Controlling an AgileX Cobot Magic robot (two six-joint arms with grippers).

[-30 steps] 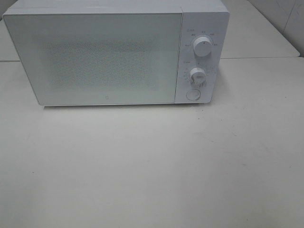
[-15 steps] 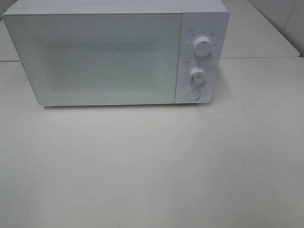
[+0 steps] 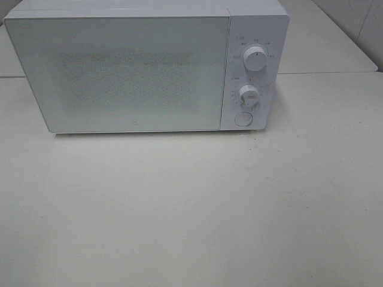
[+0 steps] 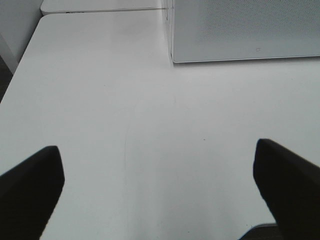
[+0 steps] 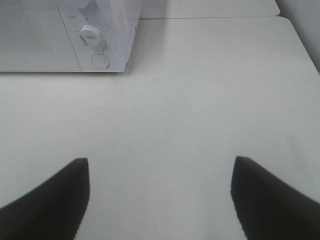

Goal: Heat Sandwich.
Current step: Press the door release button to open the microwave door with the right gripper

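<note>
**A:** What is showing from the high camera?

**B:** A white microwave (image 3: 143, 72) is sitting at the back of a pale table (image 3: 191, 209). Its frosted door (image 3: 119, 75) is closed. To the right of the door, an upper dial (image 3: 255, 60), a lower dial (image 3: 249, 95) and a round button (image 3: 242, 119) are stacked in a column. Neither arm is reaching into this view.

**A:** And where is the sandwich lying?

**B:** It is not appearing in any view. The frosted door is hiding the inside, so I cannot tell whether it is in there.

**A:** What are the arms doing?

**B:** The left end effector (image 4: 157, 160) is hanging over bare table in front of the door's lower corner, its jaws spread wide and gripping nothing. The right end effector (image 5: 160, 165) is facing the panel with the dials. It is also released and empty, and well apart from the microwave.

**A:** What could be going wrong from here?

**B:** These are judgements.
- **Unseen sandwich:** starting the heat with nothing inside would be wasting the step.
- **Shifting the oven:** the round button is probably releasing the door, and a push that is off-centre or too hard could be sliding the whole oven back on the smooth table.
- **Swinging door:** if the door is hinged on its left side, it could be swinging out toward the left end effector waiting in front of it.
- **Slipping on the dials:** the dials are small and smooth, so wide jaws closing off-axis could be slipping round them. That could leave the time unset or overshot.
</note>
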